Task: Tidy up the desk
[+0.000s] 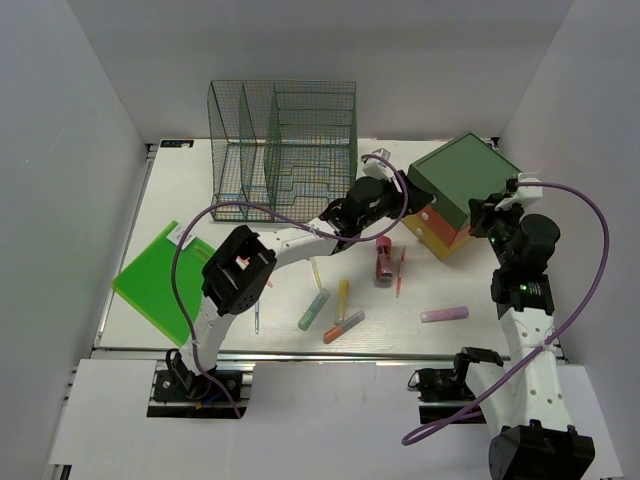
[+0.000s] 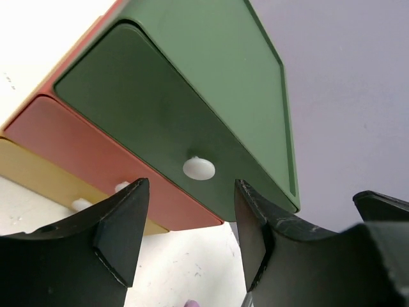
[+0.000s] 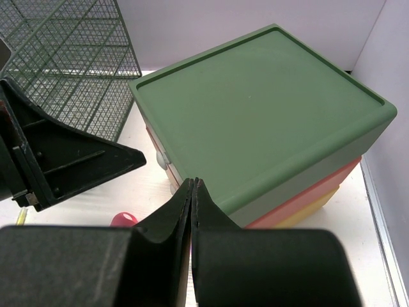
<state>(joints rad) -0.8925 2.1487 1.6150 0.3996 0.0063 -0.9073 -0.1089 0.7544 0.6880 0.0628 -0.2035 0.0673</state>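
Desk (image 1: pixel 450 285): white, flat, rectangular, edged with aluminium rails. Carried scattered markers (image 1: pixel 313 310) and a green sheet (image 1: pixel 160 275). Lay below both sets of jaws.

Left gripper (image 2: pixel 190 211): jaws spread, gripping nothing. Pointed at the green top drawer (image 2: pixel 160 115) of the drawer box (image 1: pixel 465 180), with its white knob (image 2: pixel 199 168) just ahead of the gap. Showed bare desk surface under the fingers (image 2: pixel 121 230).

Right gripper (image 3: pixel 193 192): jaws pressed together, just beside the drawer box. Showed desk surface below and left of the tips.
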